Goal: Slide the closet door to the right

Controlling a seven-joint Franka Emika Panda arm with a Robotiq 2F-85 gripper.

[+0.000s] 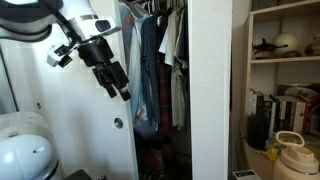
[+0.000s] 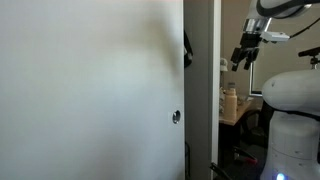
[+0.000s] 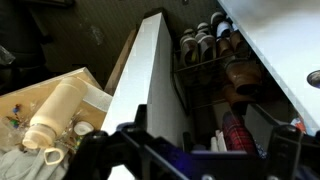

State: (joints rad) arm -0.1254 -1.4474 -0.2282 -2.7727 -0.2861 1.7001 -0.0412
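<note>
The closet door (image 1: 85,120) is a tall plain white panel with a small round metal pull (image 1: 118,123). It fills the left of an exterior view (image 2: 90,90), where the pull (image 2: 176,117) sits near its right edge. In the wrist view the door (image 3: 275,45) is at the upper right, with the pull (image 3: 314,77) at the frame edge. My gripper (image 1: 116,82) hangs in front of the door, above the pull and apart from it. It also shows in an exterior view (image 2: 243,55). In the wrist view its fingers (image 3: 185,160) are spread wide and empty.
The closet opening shows hanging clothes (image 1: 160,60) and a shoe rack (image 3: 210,45). A narrower white upright strip (image 1: 210,90) without a pull stands beside the opening, also in the wrist view (image 3: 150,80). A bookshelf (image 1: 285,70) stands further over. A bottle stands on a wooden desk.
</note>
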